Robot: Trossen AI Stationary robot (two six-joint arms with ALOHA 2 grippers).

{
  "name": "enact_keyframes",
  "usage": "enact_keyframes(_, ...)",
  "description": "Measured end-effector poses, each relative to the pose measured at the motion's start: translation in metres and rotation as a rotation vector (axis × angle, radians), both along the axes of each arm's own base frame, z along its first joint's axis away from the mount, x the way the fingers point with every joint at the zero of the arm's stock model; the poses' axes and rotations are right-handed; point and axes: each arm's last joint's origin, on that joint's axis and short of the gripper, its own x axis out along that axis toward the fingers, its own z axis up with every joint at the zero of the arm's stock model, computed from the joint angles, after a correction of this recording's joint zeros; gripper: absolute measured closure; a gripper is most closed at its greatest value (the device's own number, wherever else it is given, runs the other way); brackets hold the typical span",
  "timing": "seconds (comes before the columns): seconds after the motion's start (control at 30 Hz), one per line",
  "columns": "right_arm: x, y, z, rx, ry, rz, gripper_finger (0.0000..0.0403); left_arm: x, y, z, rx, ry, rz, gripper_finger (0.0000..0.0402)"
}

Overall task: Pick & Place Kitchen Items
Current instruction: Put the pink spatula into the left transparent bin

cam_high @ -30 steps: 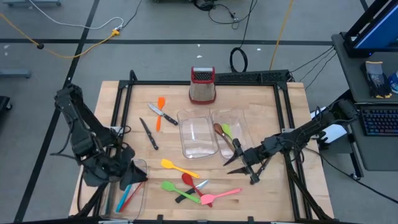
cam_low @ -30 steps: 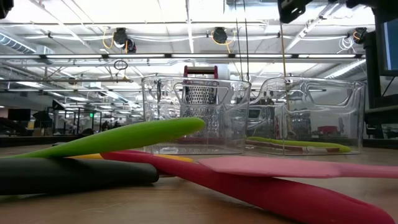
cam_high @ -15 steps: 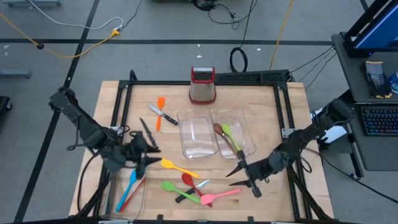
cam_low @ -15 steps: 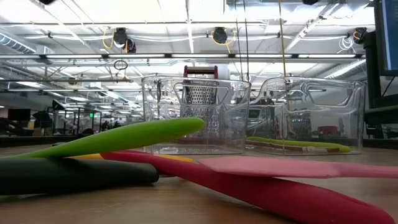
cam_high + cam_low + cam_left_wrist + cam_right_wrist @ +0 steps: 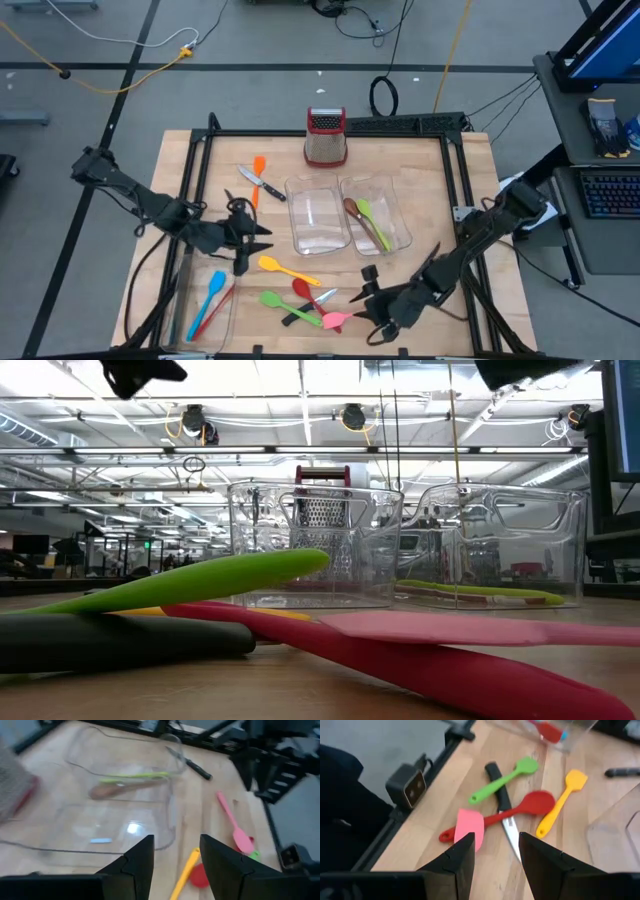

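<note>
Currently the kitchen items are split across four spots. Loose cluster near the front edge of the tabletop: yellow spatula, green spatula, red spoon, pink spatula and a black-handled knife crossing under the green and red ones. In the right wrist view the same group shows clearly: pink blade on top of the red spoon's handle, knife blade pointing away from the green handle.

Further back on the left: an orange spatula, a small steel knife lying across it, and a second black-handled knife a bit apart.

Right-hand clear tray holds a green spoon and a brown spoon, side by side. Middle clear tray sits against it. A third tray at the front left corner holds a blue spatula and a red utensil.

Left hand hovers over the wood between the left knives and the yellow spatula, fingers apart, holding nothing. Right hand hangs above the pink spatula's handle end, fingers apart, also nothing in them.

Surface is a light wooden top in a black metal frame; metal grater with a red top stands at the back edge. Around it grey floor with cables; a desk with a keyboard on the right. Low view looks out over a large hall with ceiling lights.
</note>
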Motion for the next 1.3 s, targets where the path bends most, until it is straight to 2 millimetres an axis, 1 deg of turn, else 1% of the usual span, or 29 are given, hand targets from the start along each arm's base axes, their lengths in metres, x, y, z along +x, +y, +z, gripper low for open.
enact_keyframes(0.13,0.002,0.004,-0.006,0.012,0.052,-0.016,0.0259,0.0,0.006,-0.026,-0.008,-0.019,-0.052,0.024)
enact_keyframes(0.3,0.002,0.004,-0.006,0.104,0.094,-0.047,0.0259,-0.008,0.02,-0.04,-0.004,-0.119,-0.11,0.0241)
enact_keyframes(0.4,0.001,0.004,-0.007,0.13,0.114,-0.076,0.0259,-0.016,0.03,-0.042,-0.021,-0.174,-0.151,0.0241)
enact_keyframes(0.5,0.0,0.003,-0.009,0.131,0.132,-0.091,0.0258,-0.024,0.039,-0.043,-0.033,-0.199,-0.136,0.0241)
enact_keyframes(0.63,0.001,0.004,-0.012,0.125,0.134,-0.088,0.0243,-0.031,0.044,-0.038,-0.046,-0.232,-0.152,0.0241)
enact_keyframes(0.7,0.003,0.005,-0.019,0.109,0.15,-0.086,0.0231,-0.032,0.045,-0.037,-0.046,-0.244,-0.159,0.0241)
enact_keyframes(0.9,0.006,0.011,-0.048,0.081,0.259,-0.023,0.0193,-0.034,0.047,-0.036,-0.051,-0.248,-0.162,0.0241)
enact_keyframes(0.97,0.007,0.011,-0.053,0.081,0.278,-0.01,0.0184,-0.034,0.047,-0.036,-0.054,-0.248,-0.166,0.0241)
enact_keyframes(1.17,0.014,0.014,-0.052,0.141,0.23,0.007,0.0168,-0.034,0.047,-0.036,-0.08,-0.246,-0.161,0.0241)
enact_keyframes(1.3,0.014,0.012,-0.053,0.143,0.242,-0.009,0.0167,-0.034,0.046,-0.036,-0.081,-0.246,-0.162,0.0241)
